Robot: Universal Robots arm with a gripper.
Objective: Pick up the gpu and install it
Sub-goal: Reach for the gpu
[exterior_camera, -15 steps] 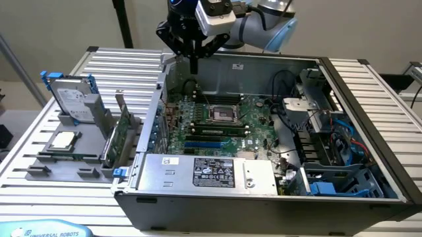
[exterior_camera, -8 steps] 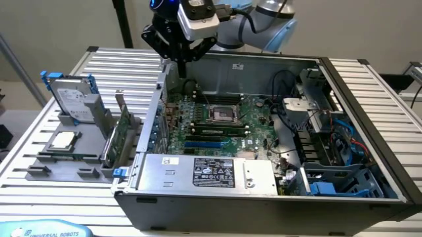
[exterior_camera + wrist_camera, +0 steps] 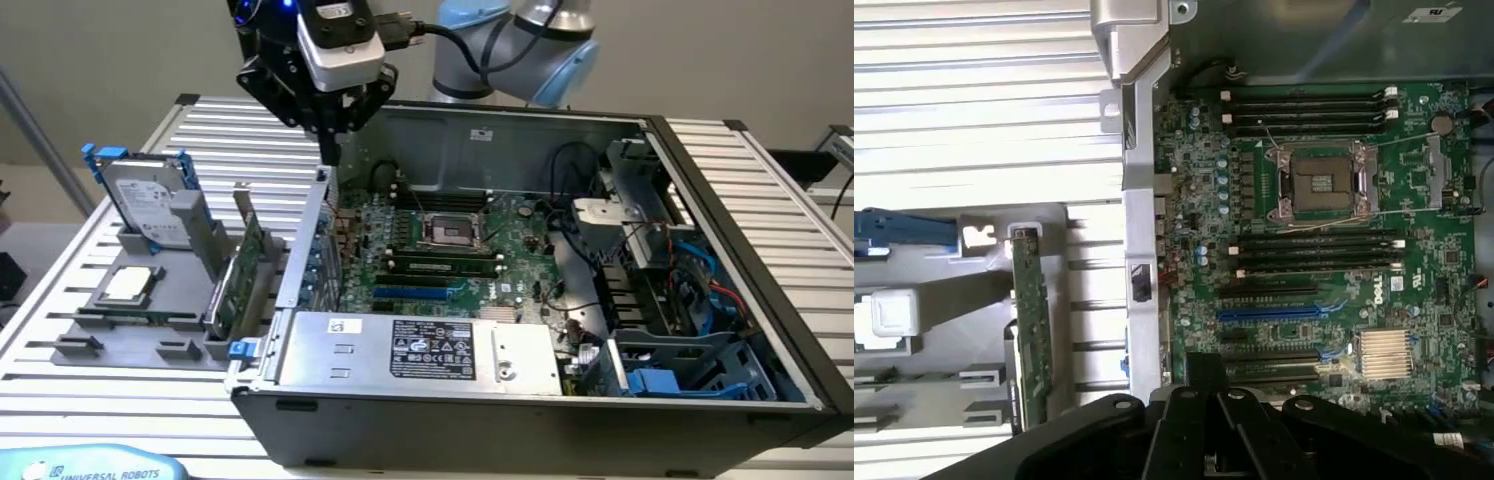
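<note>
Silver ribbed slats form the table (image 3: 787,190), its near side running out of the exterior view at the bottom. On it lies an open dark computer case (image 3: 534,430), whose near corner on the exterior view's right is cut off. The pale blue and grey arm (image 3: 514,45) is cropped by the top edge. Inside the case the green motherboard (image 3: 447,255) is partly hidden by tangled black cables on the exterior view's right; in the wrist view the board (image 3: 1304,250) carries white lettering that looks like "DELL", and its lower slots vanish behind the black gripper body. The power supply (image 3: 414,348) bears a black label with print too small to read. Outside the case, on the exterior view's left, a grey holder (image 3: 80,345) carries the hard drive (image 3: 147,205) with blue rails, the gpu (image 3: 247,270) and the processor chip (image 3: 130,285). The gpu stands on edge in its slot, lower edge sunk out of sight, just beside the case wall. The gripper (image 3: 330,150) hangs above that wall, fingers pressed together on nothing, apart from the gpu. A light blue piece (image 3: 94,465) at the bottom edge reads "UNIVERSAL ROBOTS"
</note>
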